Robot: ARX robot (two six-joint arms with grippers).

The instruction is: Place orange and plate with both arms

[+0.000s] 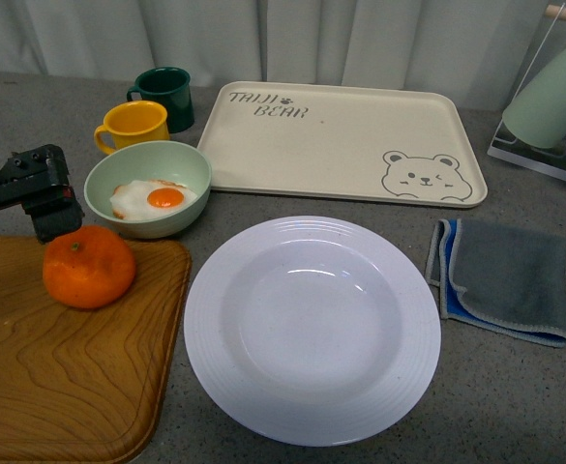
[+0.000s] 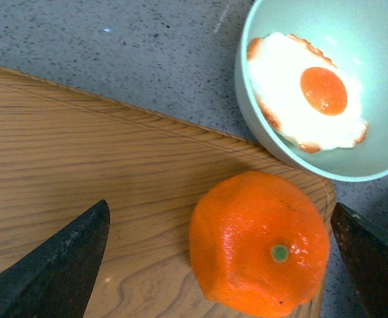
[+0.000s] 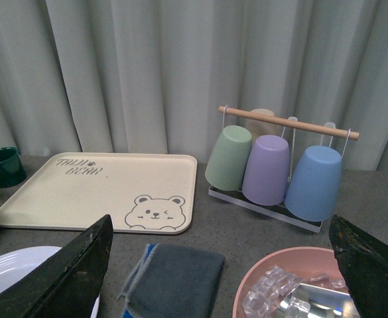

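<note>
1. One gripper, the left gripper [image 2: 217, 262], hangs over the table's left side. It is spread wide, with its fingers [image 2: 48, 265] on either side of the orange [image 1: 89, 267] but not touching it, so it holds nothing.
2. The orange sits on the far right corner of a wooden cutting board [image 1: 70, 377], just in front of a pale green bowl [image 1: 193, 166] holding a fried egg [image 1: 157, 200].
3. Behind the bowl stand a yellow mug [image 1: 135, 124] and a dark green mug [image 1: 166, 89].
4. The plate [image 1: 312, 331] lies bare on the grey table, just right of the board and apart from the orange.
5. A cream bear tray [image 1: 341, 135] lies behind the plate.
6. A grey-and-blue cloth [image 1: 505, 278] lies right of the plate, with a cup rack [image 1: 553, 97] behind it.
7. The right gripper [image 3: 220, 271] shows only in its wrist view. It is opened wide and holds nothing.
</note>
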